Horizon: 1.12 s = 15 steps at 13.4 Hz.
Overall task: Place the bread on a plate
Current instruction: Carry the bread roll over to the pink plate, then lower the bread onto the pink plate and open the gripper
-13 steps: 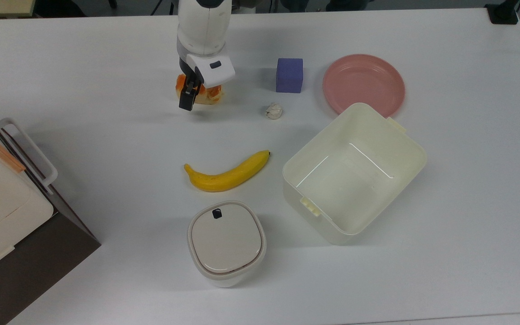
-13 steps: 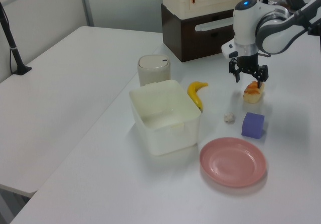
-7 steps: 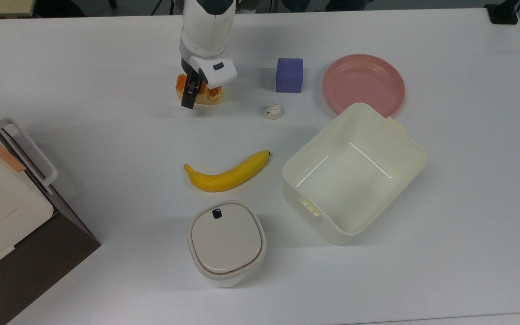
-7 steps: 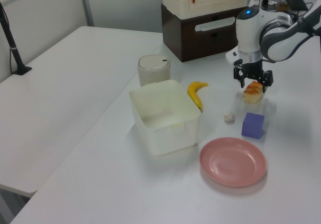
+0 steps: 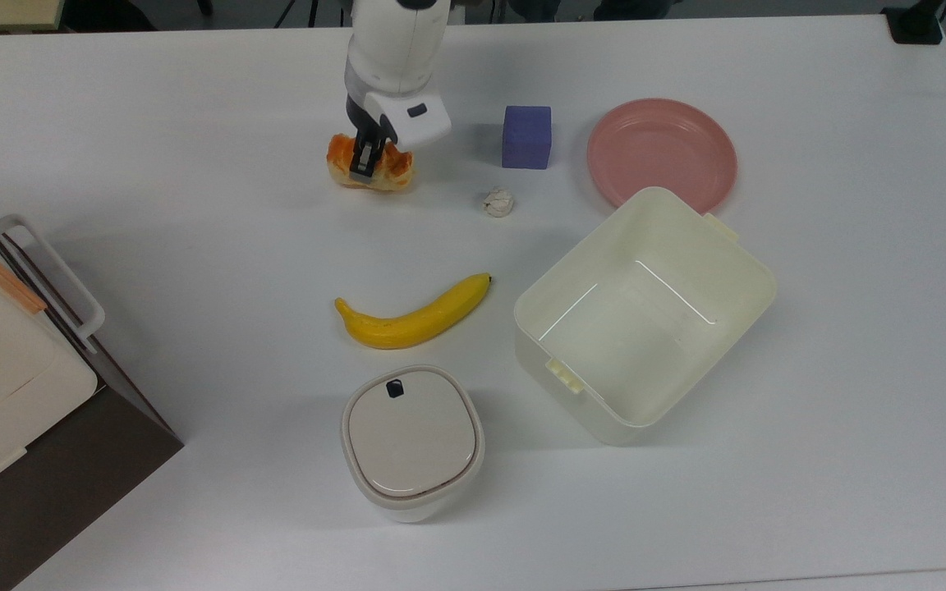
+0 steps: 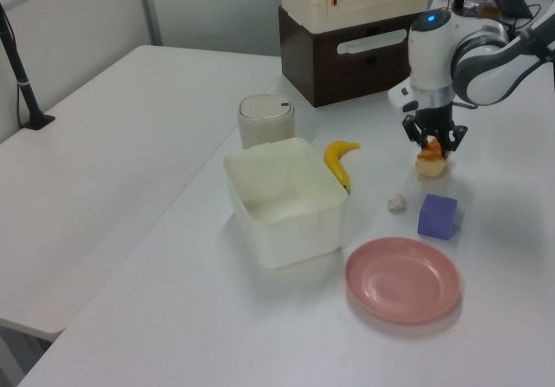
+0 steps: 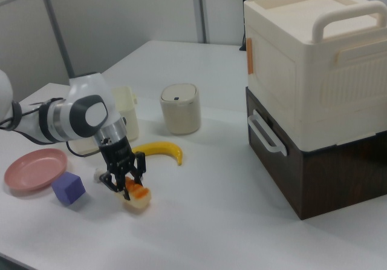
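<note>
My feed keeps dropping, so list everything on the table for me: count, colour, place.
bread: 1, orange-brown, top view's upper middle, under the claw
plate: 1, pink, top view's upper right
block: 1, purple, between bread and plate
lumpy ball: 1, whitish, just below the block
banana: 1, yellow, centre
tub: 1, cream, open, below the plate
lidded bin: 1, beige, below the banana
stacked boxes: cream on dark brown, top view's left edge
claw: 1, straddling the bread

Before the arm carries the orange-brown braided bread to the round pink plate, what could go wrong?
The gripper straddles the orange-brown braided bread off-centre, so it might tilt or slip. The purple foam cube sits between bread and round pink plate; a low carry could knock it.
</note>
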Each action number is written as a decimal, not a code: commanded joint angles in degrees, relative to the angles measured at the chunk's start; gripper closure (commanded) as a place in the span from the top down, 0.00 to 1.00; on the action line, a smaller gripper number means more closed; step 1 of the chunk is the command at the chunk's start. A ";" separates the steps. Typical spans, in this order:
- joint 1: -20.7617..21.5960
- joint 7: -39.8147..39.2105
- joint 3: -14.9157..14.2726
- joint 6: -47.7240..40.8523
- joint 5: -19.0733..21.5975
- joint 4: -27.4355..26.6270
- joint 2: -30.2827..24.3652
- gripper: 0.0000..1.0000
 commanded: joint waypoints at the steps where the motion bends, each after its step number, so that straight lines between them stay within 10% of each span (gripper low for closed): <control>1: 4.68 5.46 -0.30 -1.74 -0.28 -0.56 -5.67 0.46; 6: 21.81 22.15 -0.22 -4.83 -0.01 4.09 -4.54 0.47; 15: 35.72 27.35 -0.30 -15.56 6.76 23.43 9.32 0.64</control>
